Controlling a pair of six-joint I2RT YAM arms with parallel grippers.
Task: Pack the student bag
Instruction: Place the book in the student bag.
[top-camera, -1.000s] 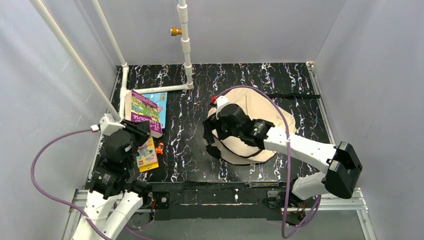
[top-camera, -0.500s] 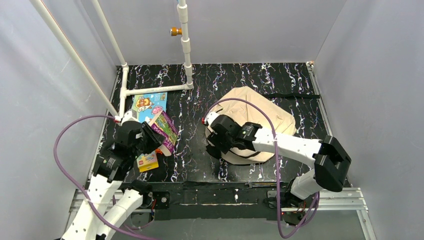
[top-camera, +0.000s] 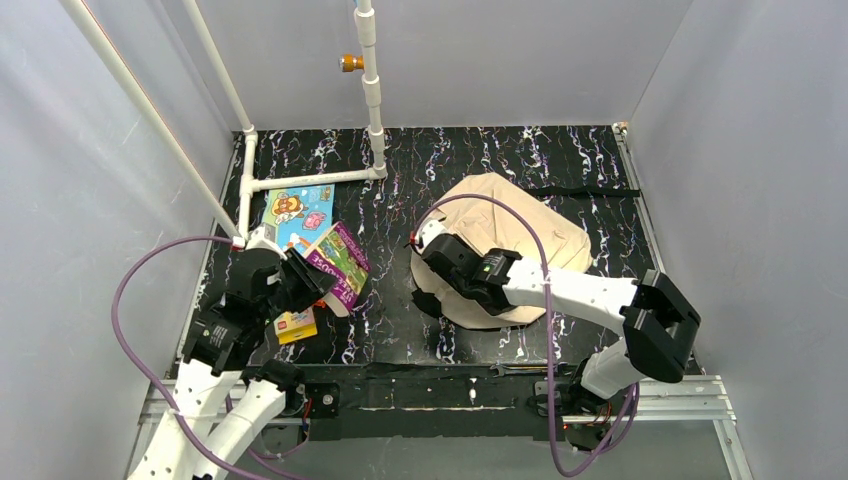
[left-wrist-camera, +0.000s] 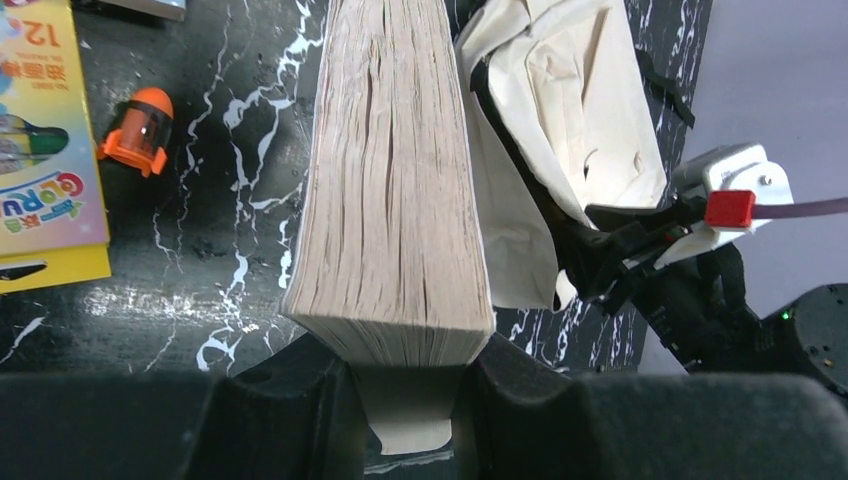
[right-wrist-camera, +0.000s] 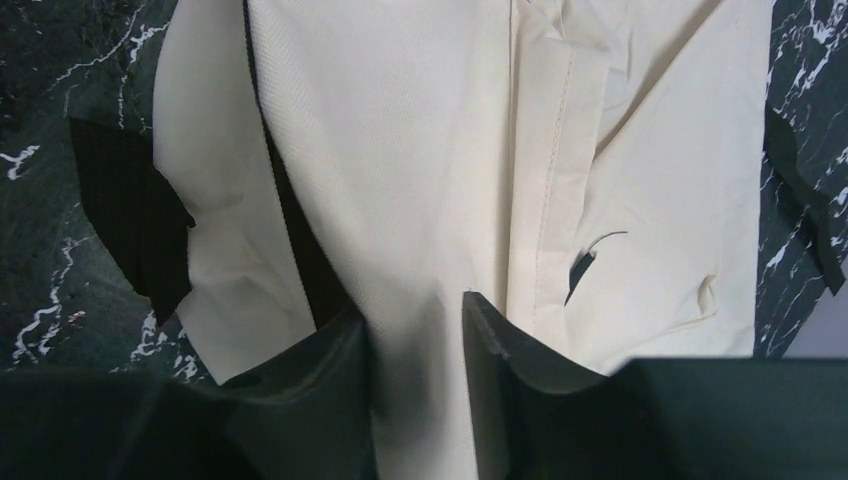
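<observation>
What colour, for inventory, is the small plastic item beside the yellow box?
The small plastic item is orange; left wrist view.

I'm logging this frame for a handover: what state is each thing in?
student bag: lying flat, zip unclear
thick book: held off the table, clamped by left gripper
right gripper: closing on a fold of student bag
crayon box: lying flat on table
blue book: lying flat on table
orange sharpener: loose on table
</observation>
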